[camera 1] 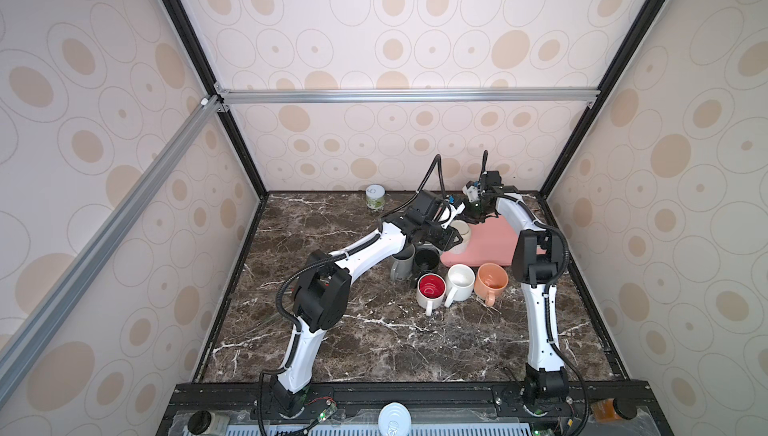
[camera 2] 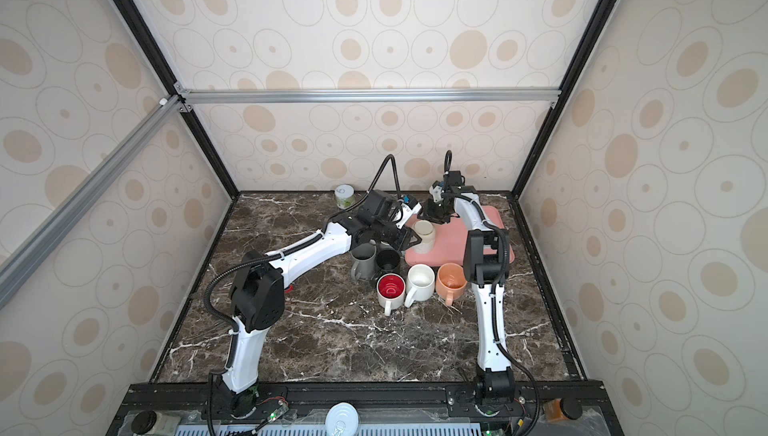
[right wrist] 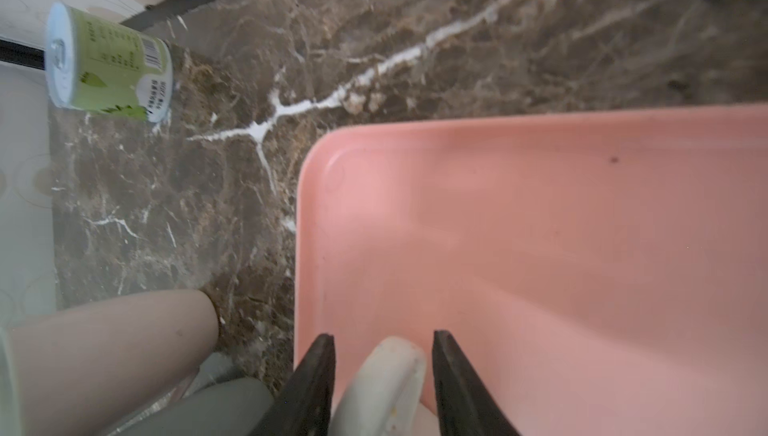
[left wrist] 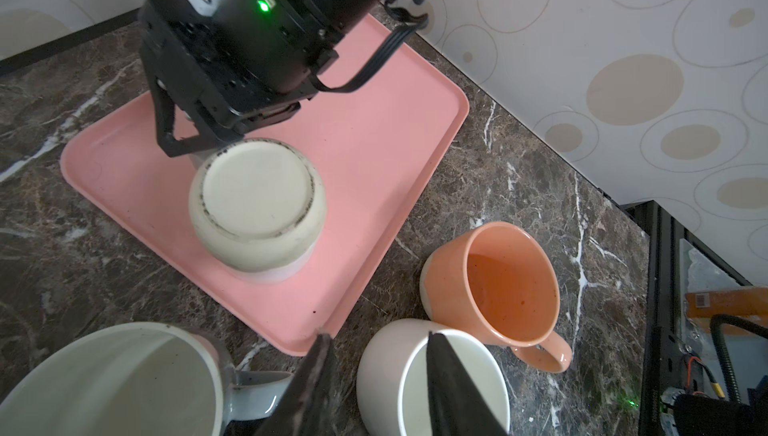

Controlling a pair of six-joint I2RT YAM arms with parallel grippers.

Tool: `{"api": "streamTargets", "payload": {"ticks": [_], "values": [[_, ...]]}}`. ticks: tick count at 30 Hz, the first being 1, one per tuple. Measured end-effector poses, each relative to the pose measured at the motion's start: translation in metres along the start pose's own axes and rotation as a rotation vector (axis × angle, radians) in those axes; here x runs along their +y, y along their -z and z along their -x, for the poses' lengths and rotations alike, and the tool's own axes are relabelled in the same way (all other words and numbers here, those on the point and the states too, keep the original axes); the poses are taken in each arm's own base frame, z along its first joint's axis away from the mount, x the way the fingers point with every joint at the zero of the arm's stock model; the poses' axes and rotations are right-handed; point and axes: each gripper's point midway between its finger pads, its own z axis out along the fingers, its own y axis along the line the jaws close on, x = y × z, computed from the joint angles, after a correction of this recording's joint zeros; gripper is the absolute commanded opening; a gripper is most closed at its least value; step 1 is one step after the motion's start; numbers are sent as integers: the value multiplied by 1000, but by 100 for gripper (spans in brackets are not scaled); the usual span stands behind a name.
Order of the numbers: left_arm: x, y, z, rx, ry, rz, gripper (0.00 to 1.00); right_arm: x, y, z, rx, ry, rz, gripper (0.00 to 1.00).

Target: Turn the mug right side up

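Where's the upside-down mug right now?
The cream mug sits base-up on the pink tray, right of centre in both top views, behind the white mug.

Lid of the can (camera 2: 344, 199) bears a handwritten mark (perhaps a 6); label print illegible.

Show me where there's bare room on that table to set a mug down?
Widest: the marble table in front of the red-lined mug, white mug and orange mug. Also bare: the pink tray right of the upside-down mug, and marble beside the green can. Crowded: those mugs plus the grey mug and black mug, bunched beside the tray.
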Motion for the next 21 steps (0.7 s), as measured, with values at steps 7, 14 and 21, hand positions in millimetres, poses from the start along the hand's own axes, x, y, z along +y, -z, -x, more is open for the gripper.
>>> {"api": "streamTargets", "payload": {"ticks": [7, 14, 21], "values": [[4, -5, -12, 23, 9, 15, 38, -5, 38, -17, -4, 16, -118, 39], [7, -9, -24, 47, 16, 30, 37, -12, 61, -54, 10, 9, -188, 38], [0, -14, -19, 39, -17, 81, 32, -25, 69, -81, 42, -6, -254, 37]]}}
